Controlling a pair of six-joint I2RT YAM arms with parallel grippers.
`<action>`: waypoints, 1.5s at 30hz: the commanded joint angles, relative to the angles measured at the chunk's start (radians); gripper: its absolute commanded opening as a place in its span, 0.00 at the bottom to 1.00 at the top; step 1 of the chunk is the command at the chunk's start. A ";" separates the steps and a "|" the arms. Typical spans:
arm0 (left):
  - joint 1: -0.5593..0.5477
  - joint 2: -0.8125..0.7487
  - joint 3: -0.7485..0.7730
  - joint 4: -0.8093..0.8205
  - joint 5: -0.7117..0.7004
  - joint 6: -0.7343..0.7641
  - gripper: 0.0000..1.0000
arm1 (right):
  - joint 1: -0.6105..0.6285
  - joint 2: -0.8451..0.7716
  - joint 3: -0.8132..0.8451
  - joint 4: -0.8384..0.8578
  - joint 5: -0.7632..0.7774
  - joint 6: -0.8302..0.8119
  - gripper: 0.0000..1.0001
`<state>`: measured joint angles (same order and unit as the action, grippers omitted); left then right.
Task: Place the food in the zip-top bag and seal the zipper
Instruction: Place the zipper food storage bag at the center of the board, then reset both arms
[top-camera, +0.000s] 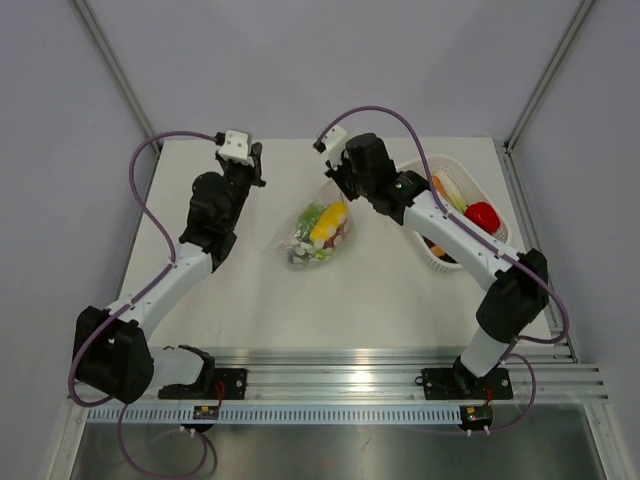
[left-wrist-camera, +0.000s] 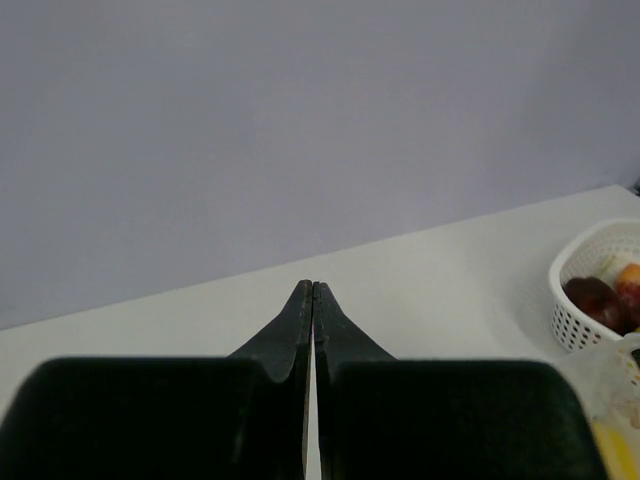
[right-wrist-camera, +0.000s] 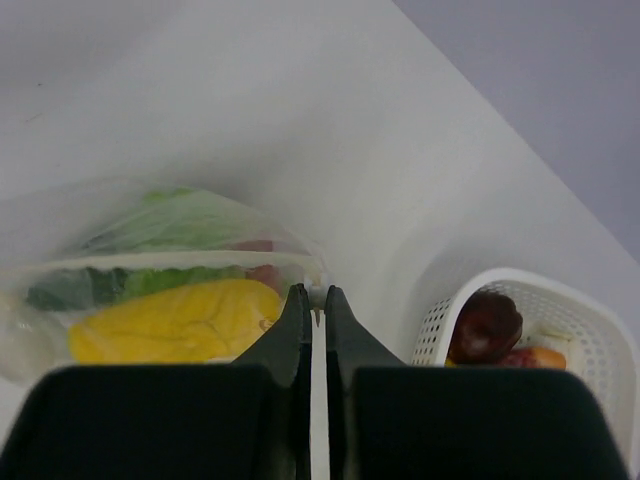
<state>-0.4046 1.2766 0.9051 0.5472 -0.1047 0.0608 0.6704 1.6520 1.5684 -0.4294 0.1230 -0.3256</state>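
Zip-top bag (top-camera: 318, 232) looks floppy and slick, so grab it by the zipper strip (right-wrist-camera: 180, 260); right gripper (right-wrist-camera: 313, 292) is pinched on that strip's corner, left gripper (left-wrist-camera: 313, 285) clenched empty.

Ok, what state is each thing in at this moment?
zip-top bag: filled with yellow and green food.
zipper: cannot tell if sealed.
right claw: shut on the bag's mouth edge.
left claw: shut, empty.
basket: holds other pieces.

Bright even light, faint soft shadows, no glare, wrist views blur dark near fingers (right-wrist-camera: 310, 340).
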 joint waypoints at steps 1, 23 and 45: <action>0.035 -0.026 0.121 -0.003 0.020 0.025 0.00 | -0.008 0.069 0.163 0.054 0.053 -0.067 0.00; 0.035 -0.535 -0.034 -0.522 0.036 -0.266 0.94 | -0.008 -0.234 -0.134 0.169 0.360 0.368 0.99; 0.035 -0.632 -0.275 -0.911 -0.147 -0.608 0.99 | -0.006 -0.672 -0.516 -0.489 0.670 1.040 0.99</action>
<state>-0.3683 0.6621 0.6273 -0.3733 -0.2024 -0.4816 0.6651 0.9768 1.0527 -0.8345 0.7074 0.5919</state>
